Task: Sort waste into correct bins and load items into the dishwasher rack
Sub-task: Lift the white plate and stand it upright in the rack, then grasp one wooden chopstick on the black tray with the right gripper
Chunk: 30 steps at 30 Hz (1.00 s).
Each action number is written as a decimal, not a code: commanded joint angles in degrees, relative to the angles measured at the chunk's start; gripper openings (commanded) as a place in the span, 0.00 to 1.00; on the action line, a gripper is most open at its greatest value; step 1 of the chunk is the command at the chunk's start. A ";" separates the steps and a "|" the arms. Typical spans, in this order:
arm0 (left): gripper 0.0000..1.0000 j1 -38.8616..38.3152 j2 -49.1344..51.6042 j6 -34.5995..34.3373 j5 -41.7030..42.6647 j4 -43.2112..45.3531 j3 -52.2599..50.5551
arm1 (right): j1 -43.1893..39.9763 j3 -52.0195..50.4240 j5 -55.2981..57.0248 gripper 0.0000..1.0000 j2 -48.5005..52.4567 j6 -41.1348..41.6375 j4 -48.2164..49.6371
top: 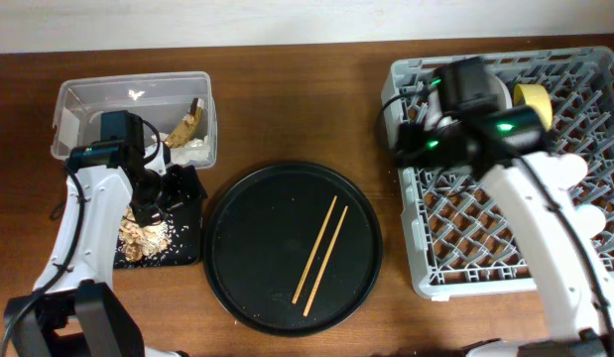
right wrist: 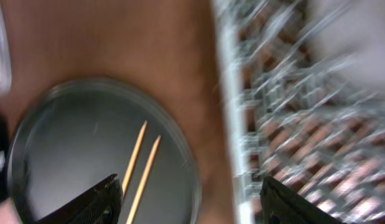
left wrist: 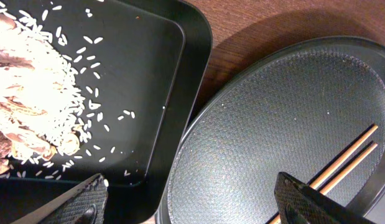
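The grey dishwasher rack (top: 455, 248) takes up the right end of the tabletop (top: 287, 89), running from the far edge almost to the near one. A large round black tray (top: 247, 258) lies in the middle, close to the near edge. A clear tub (top: 98, 99) sits in the far left corner. Just in front of it, by the left edge, is the shallow black tray (top: 187, 248).

The left fingers (left wrist: 80, 202) are spread wide and hold nothing, above the spot where the shallow tray's rim meets the round tray. The right fingers (right wrist: 86, 202) are also parted and empty, over the rack's left rim; that view is blurred.

The chopsticks (top: 321, 248) lie side by side on the round tray. A yellow cup (top: 533, 94) sits in the rack near its far side. A gold-brown banana peel and white tissue (top: 194, 149) lie in the tub. Crumbly food scraps (top: 143, 238) are heaped at the shallow tray's left side.
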 commanded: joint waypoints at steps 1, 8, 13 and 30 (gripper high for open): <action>0.85 0.20 -1.09 -0.46 0.02 -0.11 0.07 | 7.50 -7.17 -4.37 0.74 2.56 8.66 2.45; 0.85 0.20 -1.09 -0.46 0.02 -0.31 0.07 | 20.59 -23.04 -2.71 0.73 8.63 22.05 16.39; 0.85 0.20 -1.09 -0.46 0.02 -0.28 0.07 | 25.27 -25.29 1.20 0.70 15.74 24.83 20.63; 0.85 0.20 -1.09 -0.46 0.02 -0.26 0.07 | 27.23 -25.33 -4.52 0.04 20.04 26.73 21.59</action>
